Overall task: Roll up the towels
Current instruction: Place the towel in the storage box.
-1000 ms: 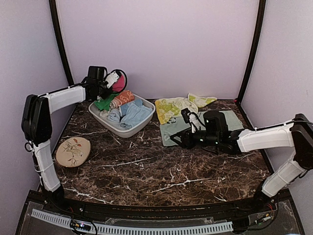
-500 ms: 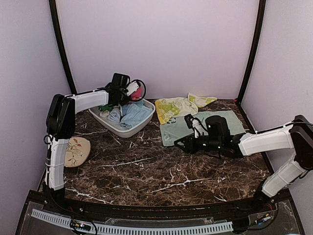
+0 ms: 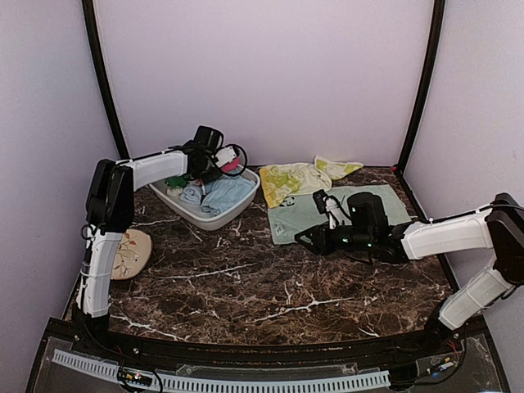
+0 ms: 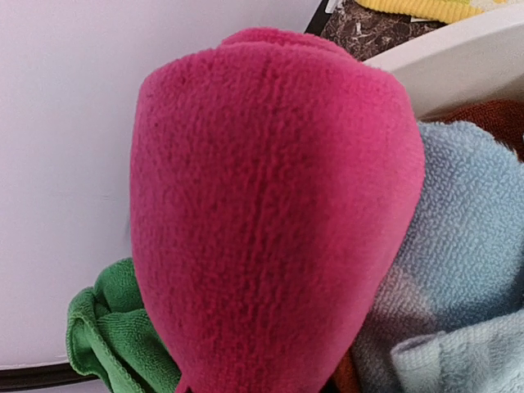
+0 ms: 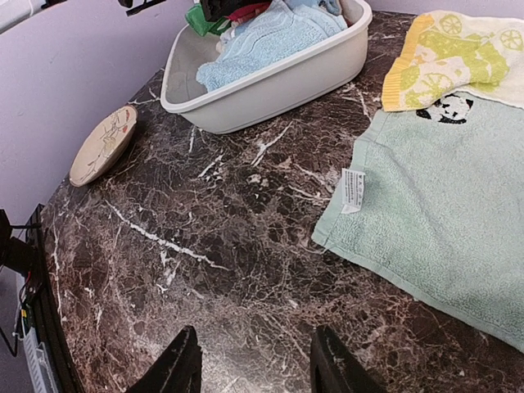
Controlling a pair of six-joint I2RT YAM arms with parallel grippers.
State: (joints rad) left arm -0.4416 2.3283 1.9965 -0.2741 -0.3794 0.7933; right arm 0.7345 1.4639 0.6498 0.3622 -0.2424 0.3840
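With nothing rolled yet, the hot-pink towel (image 4: 270, 213) is gripped above the basin (image 5: 270, 86) by the left end effector (image 3: 223, 155), while the mint towel (image 5: 442, 205) is spread flat on the table (image 5: 205, 270) beside the empty, part-open right end effector (image 5: 254, 360).

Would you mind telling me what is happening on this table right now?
The left pincer holds a bunched hot-pink towel over the white basin of towels. The right pincer hovers open and empty, low over the table beside the mint towel, which lies flat with the yellow-lime towel overlapping its far edge. Neither spread towel is rolled yet.
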